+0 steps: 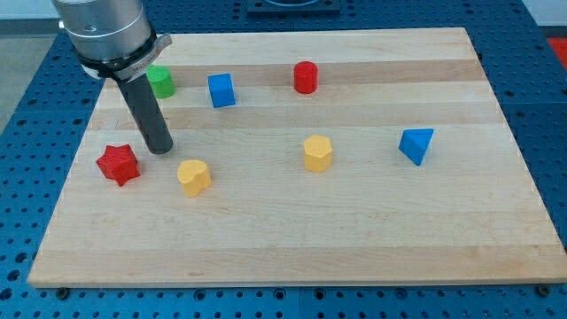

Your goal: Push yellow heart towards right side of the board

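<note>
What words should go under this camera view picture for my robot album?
My tip rests on the wooden board between the red star and the yellow heart, just up-left of the heart.

Wood board (372, 239) w/ 7 blocks: 2 red, 2 blue, 2 yellow, 1 green.

— What lies under it all?
— A blue table (22, 97) with a grid of small holes, showing on every side of a pale wood board (354, 230).
— And the board?
— Light grain in long strips, evenly lit, soft shadows.
— Anything at the view's top?
— A dark fitting (297, 4), cut off.
</note>
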